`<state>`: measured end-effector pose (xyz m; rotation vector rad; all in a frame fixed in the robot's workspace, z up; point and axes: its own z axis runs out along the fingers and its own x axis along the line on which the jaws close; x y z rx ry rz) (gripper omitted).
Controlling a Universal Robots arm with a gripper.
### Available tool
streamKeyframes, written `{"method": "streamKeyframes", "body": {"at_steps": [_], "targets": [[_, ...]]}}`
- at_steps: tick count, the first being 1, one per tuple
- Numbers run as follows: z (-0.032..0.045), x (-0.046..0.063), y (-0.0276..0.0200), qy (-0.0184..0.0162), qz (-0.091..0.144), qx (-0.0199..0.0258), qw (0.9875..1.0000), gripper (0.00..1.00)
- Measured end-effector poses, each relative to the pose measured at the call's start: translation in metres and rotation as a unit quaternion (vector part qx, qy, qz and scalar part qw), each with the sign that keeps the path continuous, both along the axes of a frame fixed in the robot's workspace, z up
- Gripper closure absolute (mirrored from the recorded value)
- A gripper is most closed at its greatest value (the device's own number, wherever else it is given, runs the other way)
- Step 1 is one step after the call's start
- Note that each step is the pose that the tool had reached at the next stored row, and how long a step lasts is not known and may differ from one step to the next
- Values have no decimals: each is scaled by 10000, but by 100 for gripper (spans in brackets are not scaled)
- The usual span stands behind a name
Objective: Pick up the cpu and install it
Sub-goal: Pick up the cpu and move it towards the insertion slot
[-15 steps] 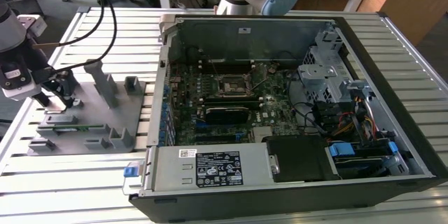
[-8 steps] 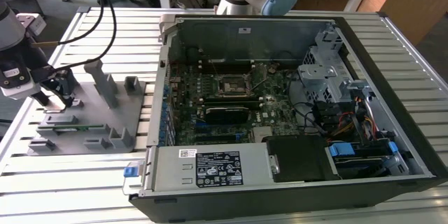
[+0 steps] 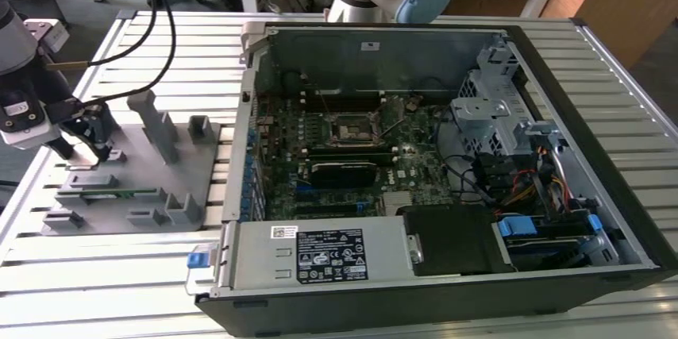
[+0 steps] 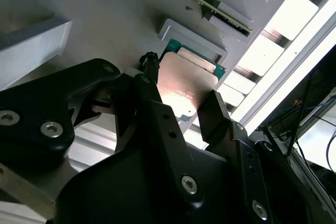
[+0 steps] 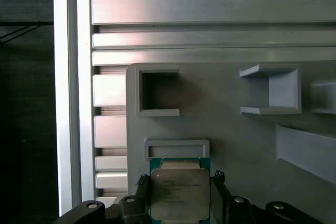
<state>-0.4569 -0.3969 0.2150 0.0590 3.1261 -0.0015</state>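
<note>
1. Since the cpu [image 5: 179, 195] lies flat in a shallow pocket of the grey fixture plate [image 5: 236, 145], metal top up, its two side edges are left free to be taken, while its far edge butts against the pocket's raised wall [image 5: 176, 148], which likely keeps the chip square.
2. The hand [image 5: 179, 181] straddles the chip: in both wrist views one of the black fingers [image 5: 142, 182] stands at each of those free edges with no gap to be seen, so I judge it closed narrowly on the cpu. The chip appears to sit in its pocket, not lifted.
3. Gripping by the edges keeps the fingers off the metal top and the underside, which seems the reason for this approach from straight above.
4. A long green memory stick [image 4: 210, 6] stands on edge in its own slot of the same plate, apart from the chip.
5. The plate rests on the slatted metal tabletop [image 5: 210, 9].
6. In the exterior view the hand is low over the plate at that view's left; the open computer case [image 3: 593, 117] lies well apart at its right, side panel off, so the black-framed socket [image 3: 350, 129] on the board faces up.
</note>
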Motion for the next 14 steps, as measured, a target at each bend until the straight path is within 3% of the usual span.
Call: {"method": "streamKeyframes", "body": {"at_steps": [14], "targets": [[63, -1, 2, 0, 0, -1, 10000, 46]]}}
